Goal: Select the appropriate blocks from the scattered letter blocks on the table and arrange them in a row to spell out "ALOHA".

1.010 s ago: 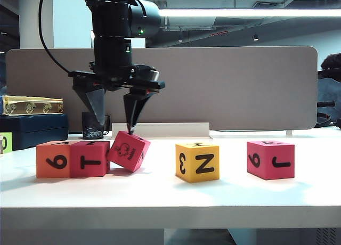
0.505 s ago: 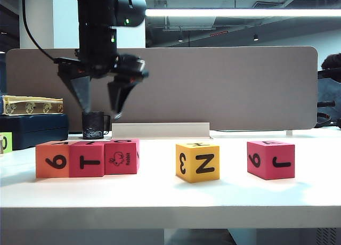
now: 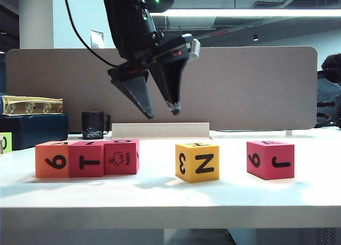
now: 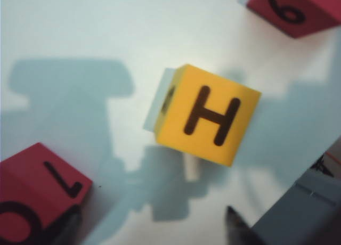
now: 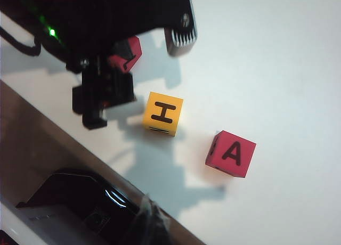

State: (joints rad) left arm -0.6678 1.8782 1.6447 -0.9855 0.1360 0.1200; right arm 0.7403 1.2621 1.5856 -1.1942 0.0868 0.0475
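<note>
Three letter blocks stand touching in a row at the left of the table (image 3: 160, 197): orange (image 3: 52, 160), pink-red with T (image 3: 87, 160), pink-red with a rabbit (image 3: 121, 156). A yellow block (image 3: 197, 161) sits apart at the middle and shows H on top (image 4: 205, 114) (image 5: 163, 113). At the right stands a pink-red block (image 3: 270, 159) with A on top (image 5: 231, 153). My left gripper (image 3: 160, 109) hangs open and tilted above the gap between the row and the yellow block, holding nothing (image 4: 153, 231). My right gripper (image 5: 149, 218) is shut and empty, away from the blocks.
A grey partition (image 3: 240, 85) closes the back of the table, with a white strip (image 3: 160, 130) at its foot. A black mug (image 3: 93, 125) stands behind the row. A dark blue box (image 3: 32, 129) with a cream box on it and a lime-green block (image 3: 4, 143) are at the far left.
The left gripper let go of the tilted rabbit block, which now sits flat against the T block. The gripper rose, swung left, then came back right and tilted.
</note>
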